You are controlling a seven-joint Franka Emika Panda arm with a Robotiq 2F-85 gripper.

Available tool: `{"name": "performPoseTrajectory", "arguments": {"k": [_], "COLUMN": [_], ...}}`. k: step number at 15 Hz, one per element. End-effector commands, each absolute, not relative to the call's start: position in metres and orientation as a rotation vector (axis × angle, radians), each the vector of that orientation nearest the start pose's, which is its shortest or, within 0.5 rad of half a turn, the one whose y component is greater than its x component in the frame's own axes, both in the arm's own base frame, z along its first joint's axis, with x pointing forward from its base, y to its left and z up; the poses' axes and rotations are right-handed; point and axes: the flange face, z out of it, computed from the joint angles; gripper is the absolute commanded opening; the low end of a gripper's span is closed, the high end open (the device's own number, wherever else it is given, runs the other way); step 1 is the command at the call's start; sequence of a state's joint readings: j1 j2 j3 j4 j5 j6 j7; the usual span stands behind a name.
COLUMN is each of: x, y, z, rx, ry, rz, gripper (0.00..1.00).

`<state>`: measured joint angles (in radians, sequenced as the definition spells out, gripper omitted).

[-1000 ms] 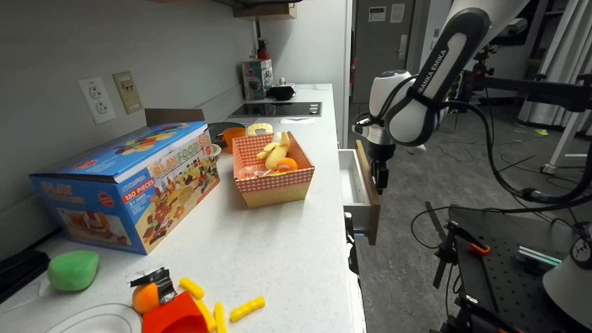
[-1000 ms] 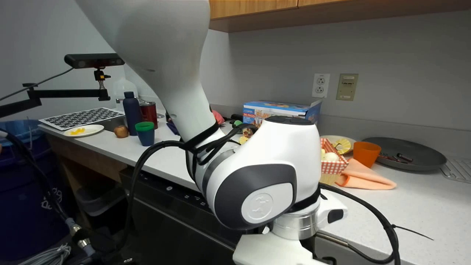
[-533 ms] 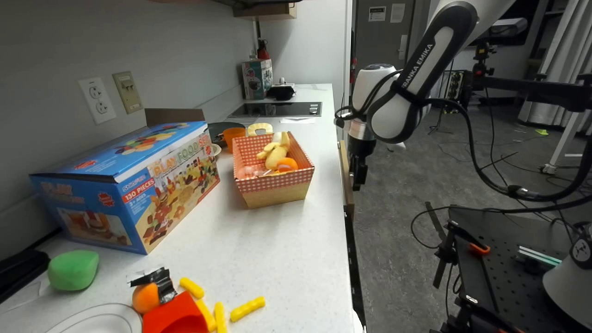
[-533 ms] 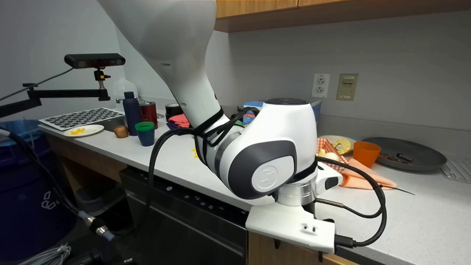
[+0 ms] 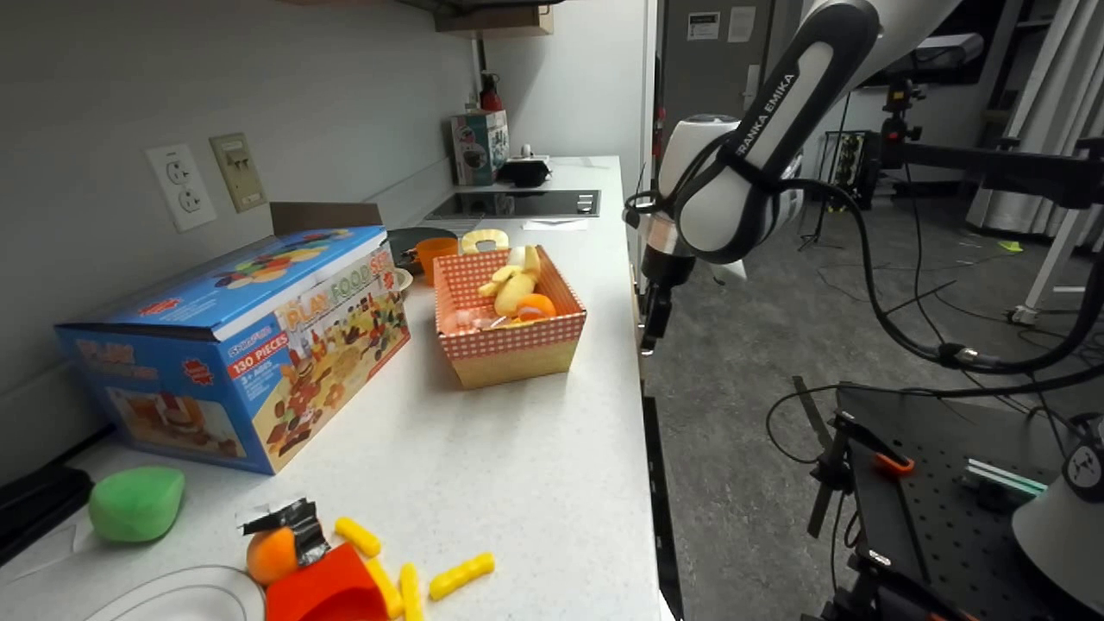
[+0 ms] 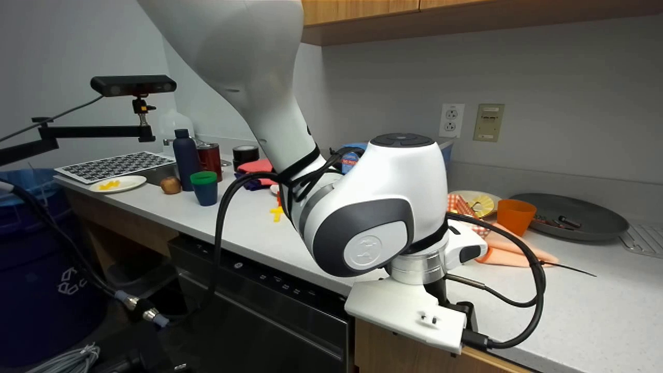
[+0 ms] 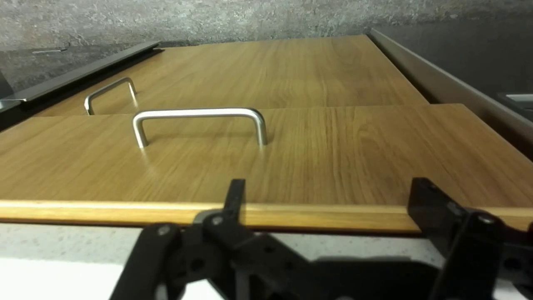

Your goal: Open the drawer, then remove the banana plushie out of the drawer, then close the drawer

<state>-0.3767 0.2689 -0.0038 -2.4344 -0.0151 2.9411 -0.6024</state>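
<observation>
At the front edge of the counter (image 5: 535, 492), the gripper (image 7: 330, 183) points downward, its two fingers (image 7: 429, 204) spread wide and nothing held between them. They stand along the top edge of the drawer (image 7: 333, 162), off to one side of its metal handle (image 7: 195, 112); whether they touch the wood is not clear. The wooden front looks shut or nearly so, with a thin dark line between its top edge and the counter.

Closing the drawer seems to be the step in hand, probably close to its end. To do it well, keep the fingertips below the counter's edge so they do not catch, shift toward the handle so the drawer does not slide in crooked, and press straight in with gentle, even force. Stop when the front sits flush, then back straight out, clear of the handle.

Up on the counter, a red checked basket (image 5: 516, 343) stands set in from the front edge. What appears to be the banana plushie (image 5: 513, 291) lies inside it, beside an orange toy (image 5: 535, 307), so its removal looks done. Toward the back edge are a blue box (image 5: 302, 297) and a dark frying pan (image 6: 575, 228).
</observation>
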Motion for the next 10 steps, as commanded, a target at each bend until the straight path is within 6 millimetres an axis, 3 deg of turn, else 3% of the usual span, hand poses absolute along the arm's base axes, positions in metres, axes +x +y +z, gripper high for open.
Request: {"name": "performPoseTrajectory", "arguments": {"k": [1, 5, 10], "x": [0.474, 0.461, 0.41], "y": [-0.192, -0.201, -0.208], "z": [0.231, 0.232, 0.243], "rx": [-3.197, -3.206, -3.255], "ry": [-0.274, -0.221, -0.219], "rz": [-0.451, -0.46, -0.413], "gripper": [1.0, 1.0, 1.0]}}
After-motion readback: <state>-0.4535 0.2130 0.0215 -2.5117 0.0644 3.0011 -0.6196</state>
